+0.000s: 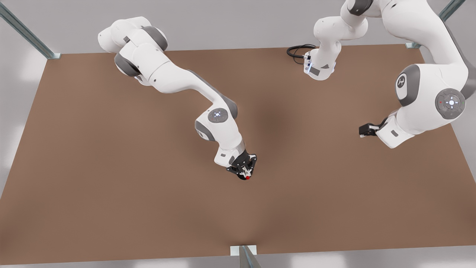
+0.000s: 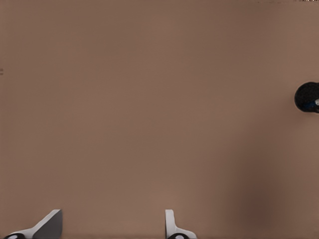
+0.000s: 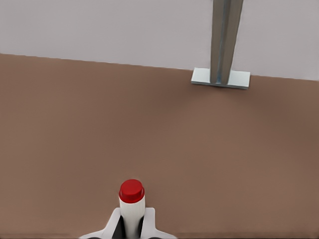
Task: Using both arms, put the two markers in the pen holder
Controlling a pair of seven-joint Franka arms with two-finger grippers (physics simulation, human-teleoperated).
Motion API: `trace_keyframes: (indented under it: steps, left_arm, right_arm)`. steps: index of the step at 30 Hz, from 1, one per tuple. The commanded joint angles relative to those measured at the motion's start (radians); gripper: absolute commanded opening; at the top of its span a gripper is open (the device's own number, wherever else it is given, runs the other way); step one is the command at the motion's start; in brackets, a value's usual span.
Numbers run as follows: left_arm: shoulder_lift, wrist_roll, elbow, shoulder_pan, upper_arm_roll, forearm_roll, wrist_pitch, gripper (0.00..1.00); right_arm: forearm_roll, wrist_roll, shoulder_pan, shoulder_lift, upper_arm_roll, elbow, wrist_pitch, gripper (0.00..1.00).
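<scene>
Gripping the red marker (image 3: 131,201), the right gripper (image 1: 243,172) hangs over the table's (image 1: 111,167) middle.
Its fingers clamp the white barrel; the left gripper (image 1: 366,130) waits at the front view's right, fingers apart and empty, pen holder (image 2: 307,97) nearby.

Flat matte brown rectangular tabletop (image 1: 111,186). Resting on it: small black round cup (image 2: 307,97) with a blue-tipped item inside, seen from above in the left wrist view; grey metal post foot-plate (image 3: 220,78) at one edge.
</scene>
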Motion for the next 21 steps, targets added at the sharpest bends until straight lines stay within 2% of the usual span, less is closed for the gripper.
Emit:
trace_keyframes:
  steps: [1,2,3,9,11,12,13,14,15,17,18,19,20,21]
  left_arm:
    - [0.001,-0.095,0.0,0.002,0.0,0.0,0.01,1.0]
    - [0.002,-0.095,0.0,0.002,0.0,0.0,0.01,1.0]
    - [0.007,-0.095,0.0,0.004,0.0,0.0,0.01,1.0]
    - [0.015,-0.091,0.0,0.008,0.0,-0.002,0.026,1.0]
    - [0.01,-0.092,0.001,0.017,0.0,-0.006,0.023,1.0]
    - [0.008,-0.092,0.001,0.016,0.0,-0.005,0.023,1.0]
    - [0.008,-0.094,0.001,0.014,-0.002,-0.005,0.023,1.0]
    - [0.008,-0.091,0.003,0.013,-0.002,0.0,0.023,1.0]
    - [0.011,-0.089,0.004,0.01,-0.003,0.002,0.024,1.0]
    - [0.015,-0.027,0.004,0.008,-0.006,0.002,0.023,1.0]
    - [0.015,0.004,0.004,0.008,-0.006,0.002,0.02,1.0]
    - [0.013,0.004,0.004,0.007,-0.006,0.003,0.018,1.0]
    - [0.013,0.003,0.006,0.004,-0.006,0.003,0.017,1.0]
    - [0.013,-0.002,0.006,0.0,-0.009,0.002,0.015,1.0]
  right_arm:
    - [-0.064,0.179,0.004,-0.002,-0.001,-0.017,0.056,0.28]
    - [-0.073,0.198,0.005,-0.002,-0.001,-0.025,0.054,0.34]
    - [-0.073,0.204,0.01,-0.003,-0.001,-0.025,0.045,1.0]
    - [-0.079,0.162,-0.019,-0.016,0.003,-0.017,0.022,1.0]
    - [-0.07,-0.001,-0.134,-0.12,0.066,-0.011,-0.223,1.0]
    - [-0.07,-0.159,-0.375,-0.195,0.285,-0.01,-0.429,1.0]
    - [-0.075,-0.189,-0.58,-0.244,0.49,-0.01,-0.631,1.0]
    - [-0.078,-0.246,-0.737,-0.281,0.632,-0.01,-0.768,1.0]
    - [-0.058,-0.318,-0.768,-0.379,0.622,-0.045,-0.773,1.0]
    - [0.244,-0.56,-0.486,-0.612,0.021,-0.124,-0.849,1.0]
    - [0.254,-0.655,-0.445,-0.715,-0.121,-0.253,-0.852,1.0]
    - [0.283,-0.761,-0.435,-0.764,-0.153,-0.336,-0.857,1.0]
    - [0.287,-0.76,-0.326,-0.769,-0.256,-0.336,-0.874,1.0]
    - [0.286,-0.763,-0.317,-0.704,-0.267,-0.316,-0.869,1.0]
